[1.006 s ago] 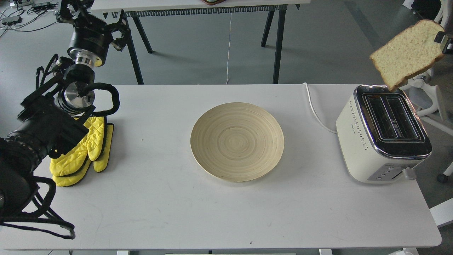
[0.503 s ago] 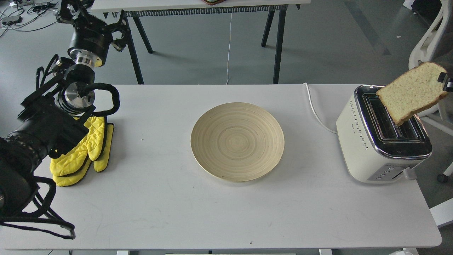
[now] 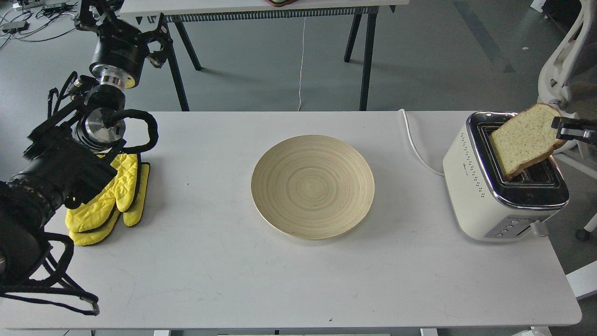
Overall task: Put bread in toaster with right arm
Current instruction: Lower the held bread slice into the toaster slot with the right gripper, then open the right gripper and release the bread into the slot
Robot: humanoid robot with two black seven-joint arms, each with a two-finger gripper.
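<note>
The bread (image 3: 522, 142) is tilted over the cream-white toaster (image 3: 471, 186) at the table's right end, and its lower corner dips into the left slot. My right gripper (image 3: 562, 129) comes in from the right edge and grips the slice's upper right crust between its fingers. Most of the right arm is out of view. My left arm rises along the left edge. Its gripper (image 3: 122, 29) is at the far left, above the table's back edge. It is dark and its fingers cannot be told apart.
A round bamboo plate (image 3: 312, 186) lies at the centre of the white table (image 3: 224, 270). Yellow oven mitts (image 3: 112, 198) lie at the left beside the left arm. The toaster's white cord (image 3: 415, 147) runs off the back. A white chair (image 3: 557, 65) stands at the right.
The right gripper has lowered the bread from high above the toaster down and slightly left, so its lower corner now enters the left slot. The left arm has not moved.
</note>
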